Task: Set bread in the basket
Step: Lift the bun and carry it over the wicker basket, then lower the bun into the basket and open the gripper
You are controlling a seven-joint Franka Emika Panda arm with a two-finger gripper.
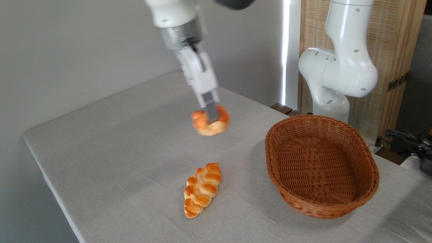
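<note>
Bread (pixel 210 124): small round knotted bun, glossy golden-orange on top, paler underneath; slightly blurred. It hangs in the air above the table (pixel 111 135), well clear of the cloth, left of the basket (pixel 368 189).

Fingers (pixel 212 116): clenched on the bread from above, one dark pad visible across its top; how deep the pinch goes is hard to tell through the blur.

Basket: large oval reddish-brown wicker, thick braided rim, sloping sides, empty, near the right edge of the table.

Braided loaf (pixel 202 189): longer plait-shaped piece lying flat on the table in front, apart from both bun and basket; not the one being carried.

Risk, slip: the bun looks held near its crown only, so a quick swing right could let it twist or drop short of the basket.

Risk, rim: carried too low, the bun could strike the near rim and knock the light basket aside.

Risk, release: let go over the sloping wall, it may roll back out.
</note>
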